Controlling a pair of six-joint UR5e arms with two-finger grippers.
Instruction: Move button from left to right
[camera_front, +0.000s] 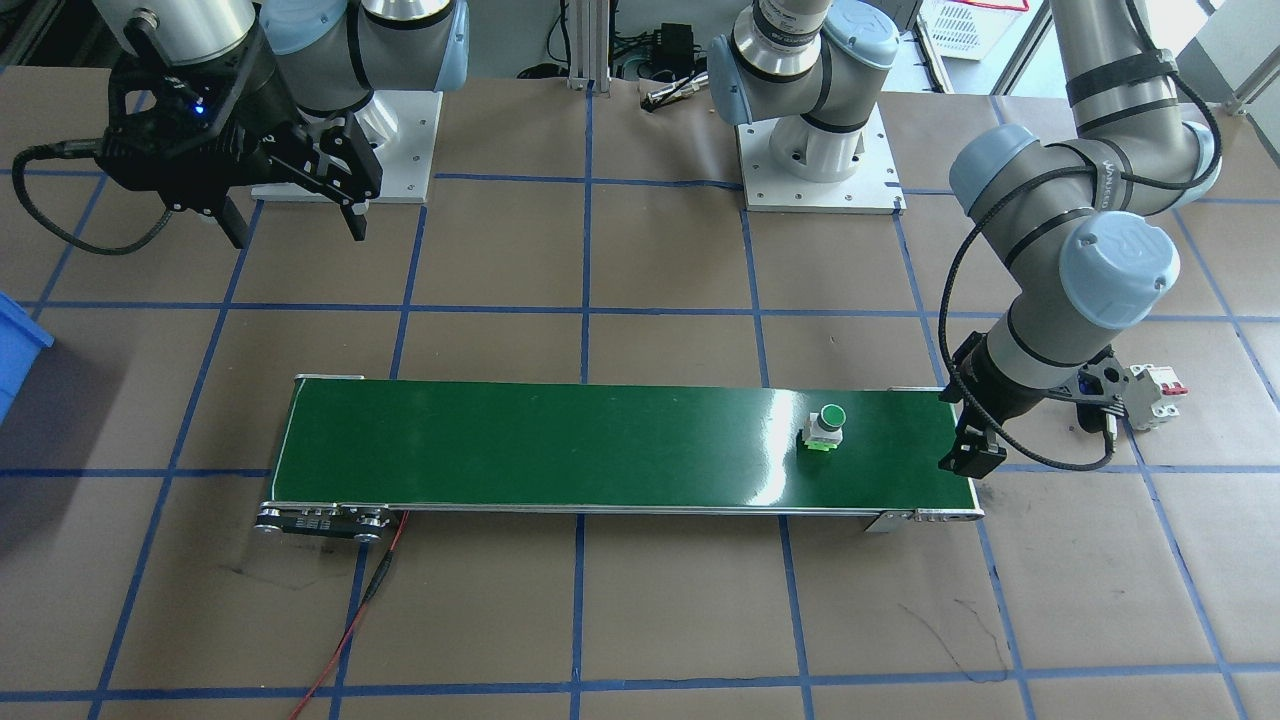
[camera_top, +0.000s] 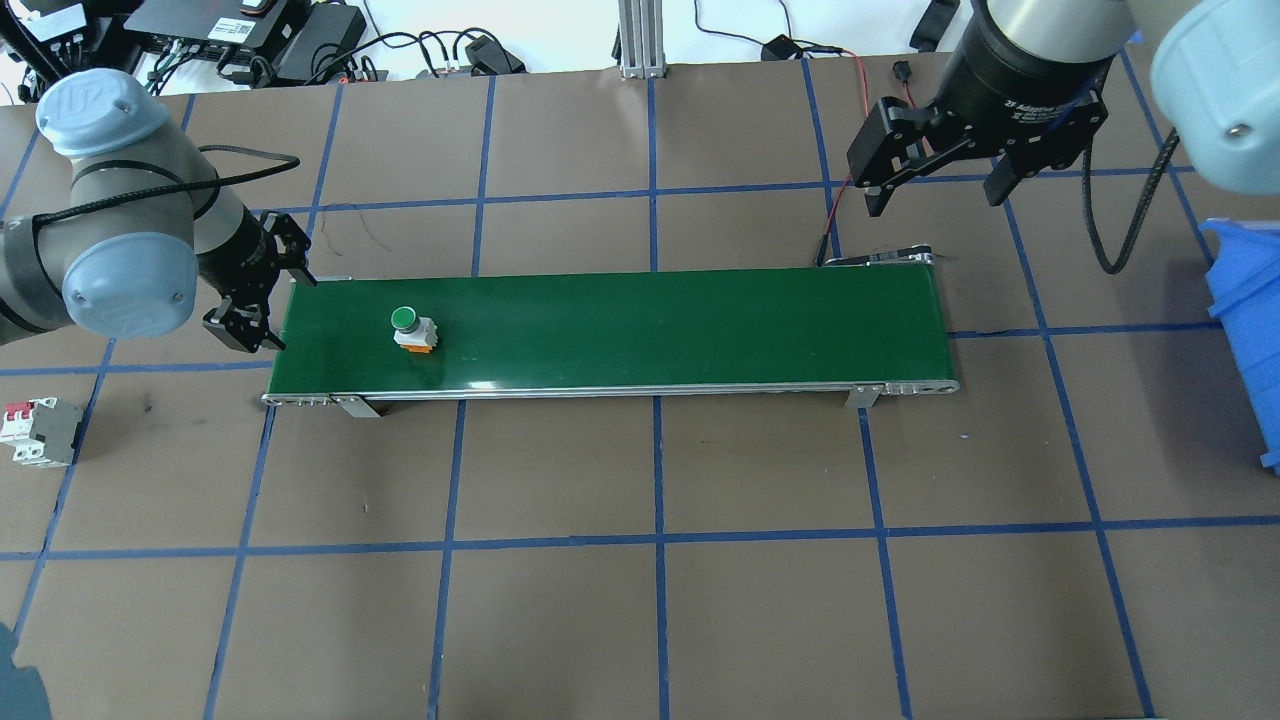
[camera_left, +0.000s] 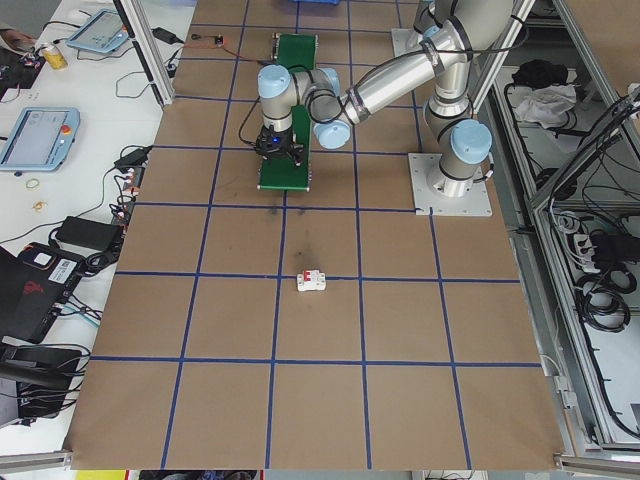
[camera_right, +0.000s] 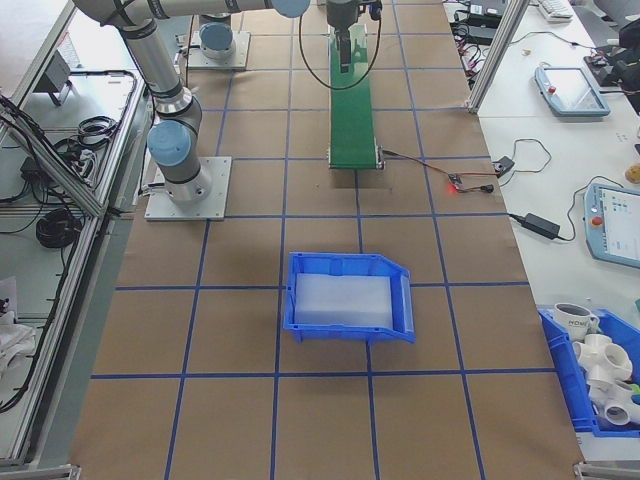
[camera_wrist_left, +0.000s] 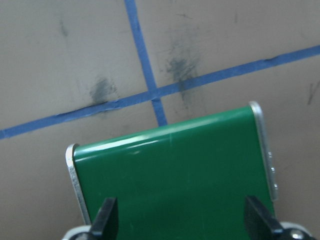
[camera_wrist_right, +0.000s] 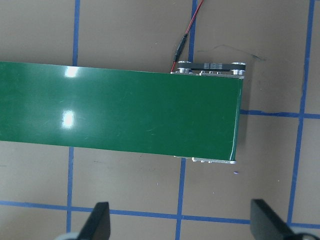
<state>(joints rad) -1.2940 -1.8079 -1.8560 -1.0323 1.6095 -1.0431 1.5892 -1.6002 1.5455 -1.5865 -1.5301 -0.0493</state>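
Observation:
The button, a dark-green round cap on a white body with a light-green base, stands upright on the green conveyor belt near its left end; in the front-facing view the button is near the belt's right end. My left gripper hangs open just off that belt end, a short way from the button, with nothing between its fingers. Its wrist view shows the belt end between two spread fingertips and no button. My right gripper is open and empty, high above the far right end of the belt.
A white circuit breaker with red levers lies on the table left of the belt. A blue bin stands on the table right of the belt. A red wire runs from the belt's right-end motor housing.

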